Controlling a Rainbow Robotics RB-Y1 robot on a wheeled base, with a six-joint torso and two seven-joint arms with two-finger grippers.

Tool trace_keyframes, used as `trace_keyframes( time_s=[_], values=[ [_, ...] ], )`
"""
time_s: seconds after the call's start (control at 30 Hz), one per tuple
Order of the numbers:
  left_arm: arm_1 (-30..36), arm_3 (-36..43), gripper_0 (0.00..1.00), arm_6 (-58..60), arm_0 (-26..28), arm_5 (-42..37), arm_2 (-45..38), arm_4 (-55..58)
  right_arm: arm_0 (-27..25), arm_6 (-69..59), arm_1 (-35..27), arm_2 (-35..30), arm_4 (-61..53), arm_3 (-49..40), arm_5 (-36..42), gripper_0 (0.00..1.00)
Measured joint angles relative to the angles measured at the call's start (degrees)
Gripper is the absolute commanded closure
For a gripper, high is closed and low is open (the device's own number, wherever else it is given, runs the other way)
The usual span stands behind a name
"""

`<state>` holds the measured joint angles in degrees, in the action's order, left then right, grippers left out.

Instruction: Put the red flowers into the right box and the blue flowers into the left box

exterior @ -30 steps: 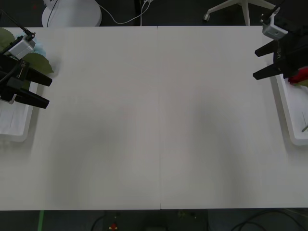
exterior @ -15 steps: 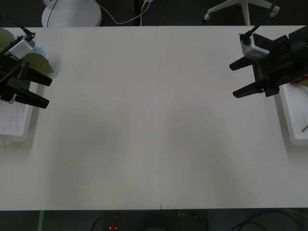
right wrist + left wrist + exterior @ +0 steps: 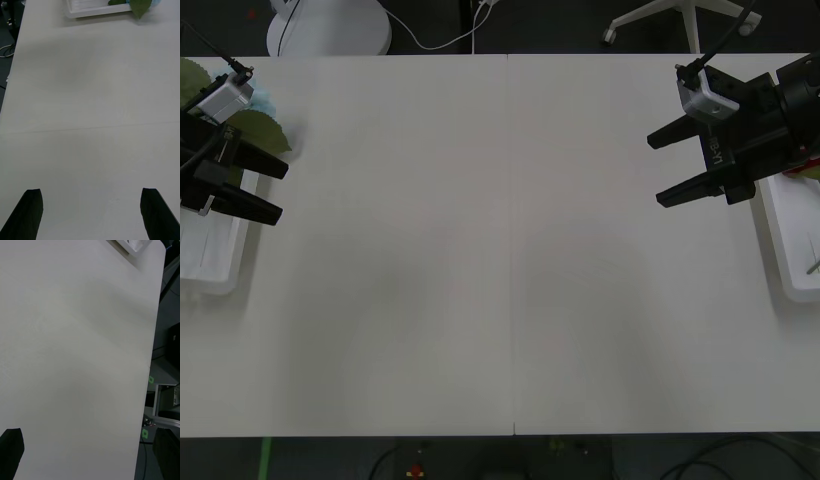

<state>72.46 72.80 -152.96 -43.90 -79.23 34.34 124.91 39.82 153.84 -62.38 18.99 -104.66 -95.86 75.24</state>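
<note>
The right box [image 3: 788, 240] lies at the table's right edge. A thin green stem [image 3: 812, 266] rests in it, and a sliver of the red flowers [image 3: 813, 160] peeks out behind the right arm. My right gripper [image 3: 655, 172] hovers open and empty over bare table, just inward of that box. The left box [image 3: 210, 258] sits at the left edge, with the blue flowers [image 3: 260, 102] and their green leaves at its far end. My left gripper [image 3: 275, 190] hangs open and empty over that box's inner rim. The right wrist view looks across to the left box [image 3: 93, 10].
The white table [image 3: 510, 250] has a seam running down its middle. Chair bases and cables lie on the dark floor beyond the far edge. In the left wrist view the table's near edge [image 3: 150, 352] drops off to the floor.
My right gripper has swung from over the right box inward toward the table's middle, still open. The left arm has stayed put.
</note>
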Motion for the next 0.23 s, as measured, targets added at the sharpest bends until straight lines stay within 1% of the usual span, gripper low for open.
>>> trace_keyframes(
  time_s=[0.03,0.1,0.17,0.23],
  values=[
    [0.0,0.0,0.0,0.0,0.0,0.0,0.0,0.0,0.0,0.0,0.0,0.0,0.0,0.0,0.0,0.21],
    [0.0,0.0,0.0,0.0,0.0,0.0,0.0,0.0,0.0,0.0,0.0,0.0,0.0,0.0,0.0,0.1],
    [0.0,0.0,0.0,0.0,0.0,0.0,0.0,0.0,0.0,0.0,0.0,0.0,0.0,0.0,0.0,0.06],
    [0.0,0.0,0.0,0.0,0.0,0.0,0.0,0.0,0.0,0.0,0.0,0.0,0.0,0.0,0.0,0.05]
  ],
)
